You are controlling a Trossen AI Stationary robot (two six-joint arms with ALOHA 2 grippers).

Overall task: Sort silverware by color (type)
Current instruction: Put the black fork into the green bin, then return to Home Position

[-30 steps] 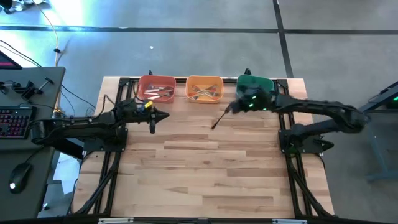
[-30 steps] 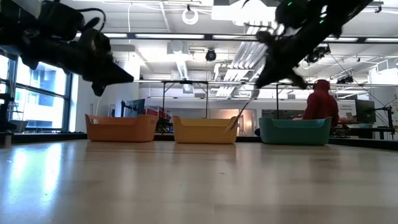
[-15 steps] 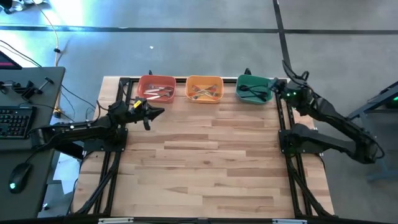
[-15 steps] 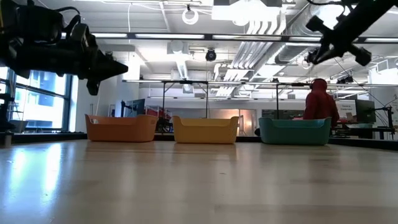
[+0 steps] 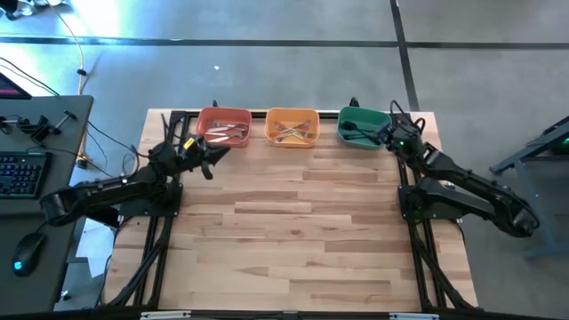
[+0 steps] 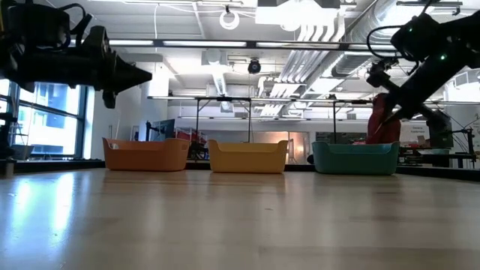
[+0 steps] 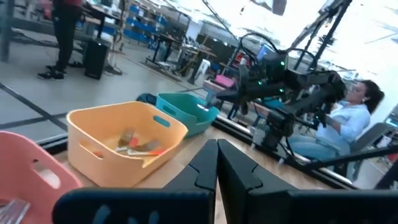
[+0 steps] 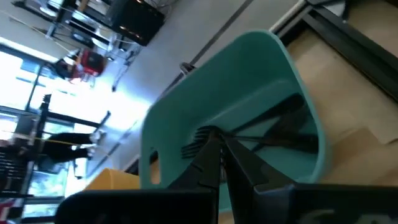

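Three bins stand in a row at the table's far edge. The pink bin (image 5: 206, 117) holds white-handled forks (image 5: 226, 133). In the orange bin (image 5: 292, 115) lie orange-handled forks (image 5: 293, 134), also seen in the left wrist view (image 7: 139, 147). Black-handled forks (image 8: 278, 133) rest on the floor of the green bin (image 5: 364, 116). My left gripper (image 5: 212, 150) hovers shut and empty just near-left of the pink bin. Shut and empty too, my right gripper (image 5: 388, 135) hangs at the green bin's right rim (image 8: 219, 144).
Bare wooden tabletop (image 5: 293, 231) spreads out in front of the bins. Black frame rails (image 5: 411, 222) run along the table's left and right edges. A keyboard (image 5: 18, 173) sits on a desk to the left. A person (image 6: 384, 124) stands in the room behind the green bin.
My right gripper carried a black fork from above the table, between the orange and green bins, toward the green bin. It let the fork go there, then drew back to the bin's right rim. My left gripper drifted toward the far-left, closer to the pink bin.
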